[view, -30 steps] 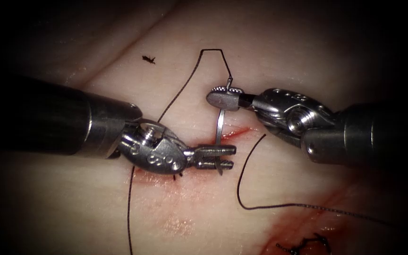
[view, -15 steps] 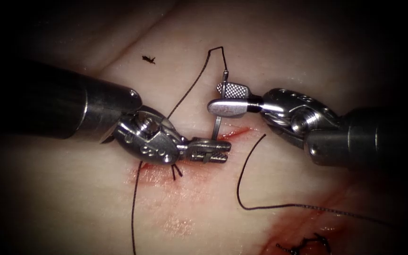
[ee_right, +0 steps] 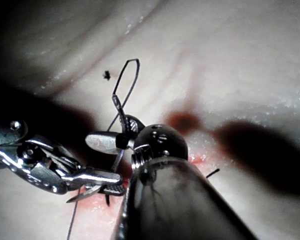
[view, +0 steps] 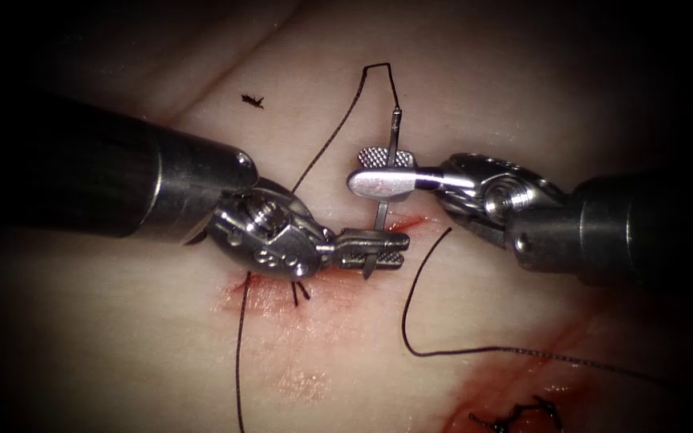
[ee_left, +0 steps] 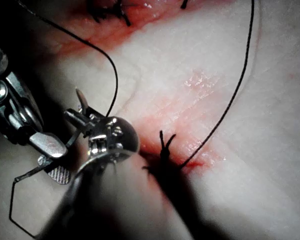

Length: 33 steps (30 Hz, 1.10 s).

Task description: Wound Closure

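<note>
The left gripper [view: 374, 248] is clamping the needle [view: 381, 215] close to its pointed end, with its jaws shut on the steel. The right gripper [view: 380, 169], sitting at 12 o'clock from the left one, is straddling the needle near its thread end. Its jaws are standing apart and gripping nothing.

The needle is running from 12 to 6 o'clock above the cut [view: 407, 223], and its tip is hanging clear of the tissue [view: 483, 96] rather than sitting in it. The thread [view: 330, 136] is looping off the needle's tail toward 12 o'clock, then trailing down to 7 o'clock on the cut's left side, past a knotted stitch [view: 298, 293].

This is reading as a regrip of the needle between the two tools. Any next move is calling for one firm hold on the needle at all times, and for the thread loop staying free of the jaws.
</note>
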Each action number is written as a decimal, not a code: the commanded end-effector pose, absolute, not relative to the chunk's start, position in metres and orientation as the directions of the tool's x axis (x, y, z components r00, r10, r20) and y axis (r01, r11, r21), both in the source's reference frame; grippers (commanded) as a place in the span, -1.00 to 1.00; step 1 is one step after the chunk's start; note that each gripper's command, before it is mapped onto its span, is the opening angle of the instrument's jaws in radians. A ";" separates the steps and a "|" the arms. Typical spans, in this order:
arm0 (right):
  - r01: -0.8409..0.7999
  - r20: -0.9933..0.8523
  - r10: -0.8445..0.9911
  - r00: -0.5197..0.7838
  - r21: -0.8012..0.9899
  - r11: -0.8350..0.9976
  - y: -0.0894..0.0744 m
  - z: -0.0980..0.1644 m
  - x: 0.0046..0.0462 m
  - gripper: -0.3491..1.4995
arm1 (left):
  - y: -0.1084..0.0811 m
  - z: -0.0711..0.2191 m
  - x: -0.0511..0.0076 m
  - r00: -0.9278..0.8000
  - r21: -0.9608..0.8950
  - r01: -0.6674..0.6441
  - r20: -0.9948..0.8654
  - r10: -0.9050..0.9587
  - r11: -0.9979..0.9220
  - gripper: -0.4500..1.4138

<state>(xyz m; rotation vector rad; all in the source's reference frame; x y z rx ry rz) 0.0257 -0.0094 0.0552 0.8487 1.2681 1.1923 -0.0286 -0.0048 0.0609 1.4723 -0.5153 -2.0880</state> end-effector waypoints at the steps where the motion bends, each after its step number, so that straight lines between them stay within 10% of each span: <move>1: -0.201 -0.247 0.966 -0.078 0.953 0.227 -0.010 0.056 0.0264 -1.00 | -0.005 0.062 -0.0290 -0.266 0.582 0.201 -0.742 -0.616 -0.788 -1.00; 7: -0.265 -0.233 0.970 -0.074 0.942 0.206 -0.010 0.056 0.0259 -1.00 | -0.005 0.062 -0.0289 -0.264 0.584 0.196 -0.742 -0.616 -0.788 -1.00; 11: -0.278 -0.260 0.963 -0.075 0.933 0.230 -0.009 0.056 0.0257 -1.00 | -0.005 0.061 -0.0290 -0.303 0.371 0.081 -0.875 -0.377 -0.925 0.78; 13: -0.262 -0.392 0.919 -0.048 0.893 0.367 -0.009 0.057 0.0255 -1.00 | -0.005 0.061 -0.0291 -0.325 0.247 -0.017 -0.918 -0.228 -0.969 0.98; 17: -0.150 -0.634 0.774 -0.006 0.765 0.626 -0.008 0.059 0.0249 -1.00 | -0.006 0.059 -0.0289 -0.326 0.106 -0.045 -0.942 -0.086 -0.993 0.98; 22: -0.012 -0.850 0.527 -0.004 0.527 0.850 -0.009 0.059 0.0253 -1.00 | -0.007 0.059 -0.0281 -0.308 -0.015 -0.065 -0.951 0.034 -0.998 0.51; 24: 0.054 -0.934 0.356 -0.038 0.354 0.934 -0.009 0.059 0.0261 -1.00 | -0.008 0.059 -0.0272 -0.315 -0.044 -0.036 -0.948 0.053 -0.998 -0.24; 28: 0.116 -0.988 0.102 -0.118 0.088 0.989 -0.010 0.059 0.0274 -1.00 | -0.010 0.060 -0.0273 -0.344 -0.128 -0.060 -0.928 0.140 -0.990 -1.00; 33: 0.139 -0.969 -0.181 -0.171 -0.205 0.969 -0.010 0.059 0.0280 -1.00 | -0.011 0.062 -0.0296 -0.417 -0.166 -0.145 -0.884 0.212 -0.975 -1.00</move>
